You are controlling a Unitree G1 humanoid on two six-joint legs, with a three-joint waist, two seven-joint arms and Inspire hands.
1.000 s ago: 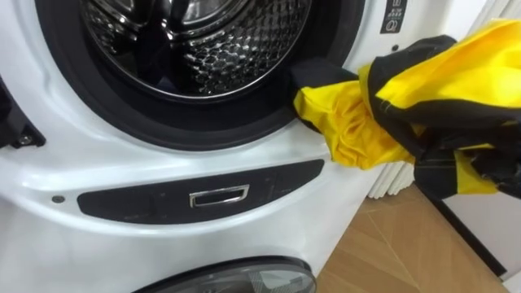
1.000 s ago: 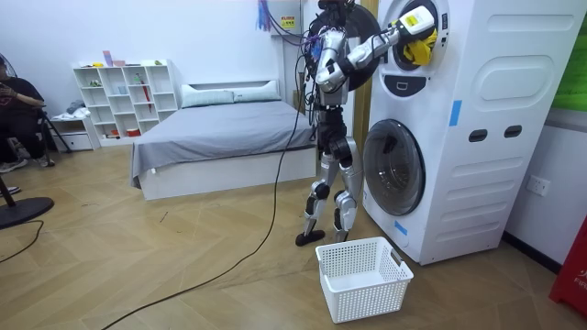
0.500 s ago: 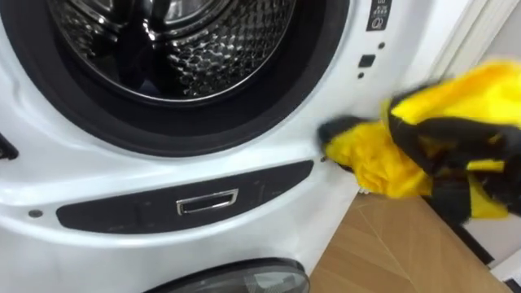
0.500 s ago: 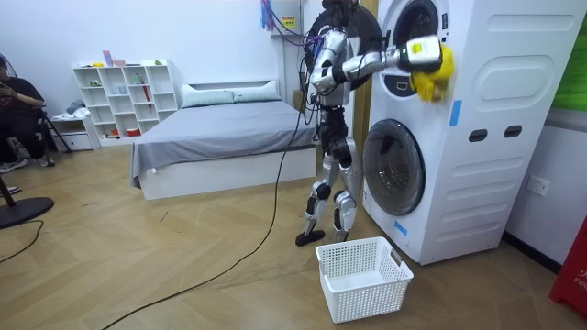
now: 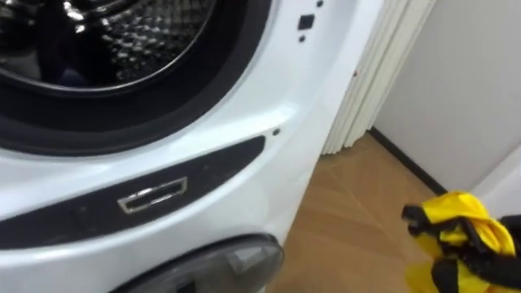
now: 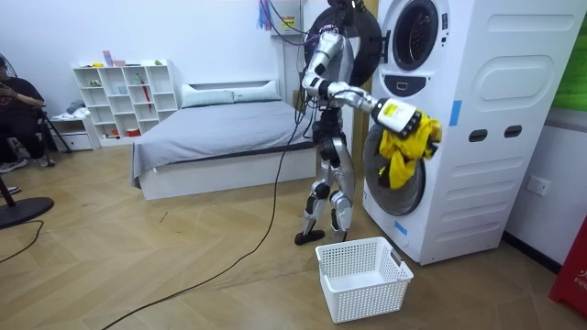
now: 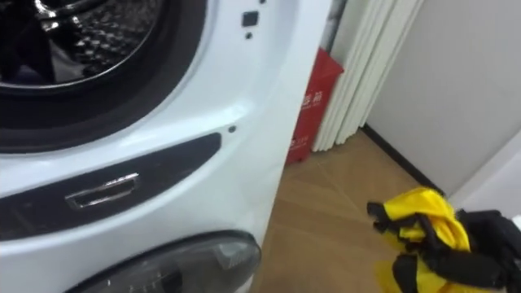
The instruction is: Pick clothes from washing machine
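Hanging from the right hand (image 6: 406, 120), a yellow and black garment (image 6: 400, 156) is held in the air before the lower door (image 6: 378, 147) of the washer (image 6: 486, 137), clear of the upper drum (image 5: 73, 49). The hand is clenched on the cloth, with the bundle gathered in its grasp and the loose end left to dangle.

The step in hand is judged to be the carry down to the basket (image 6: 365, 295). The basket is stood on the floor (image 6: 183, 266) just in front of the washer, below the garment and a little to the room view's left of it. For this to be done well, the grasp should be kept firm until the cloth is over the basket's mouth. The arm should be brought low before the hand is opened, since loose cloth dropped from high up may be draped over the rim or spilled onto the floor. The dangling end should be kept off the lower door.

The floor is laid in pale wood boards. A bed (image 6: 220, 128) and a white shelf (image 6: 124, 96) are set against the far wall, and a person (image 6: 14, 105) is seated at the room view's left edge. A red object (image 7: 313, 94) is stood beside the washer, next to white slats (image 5: 374, 73).
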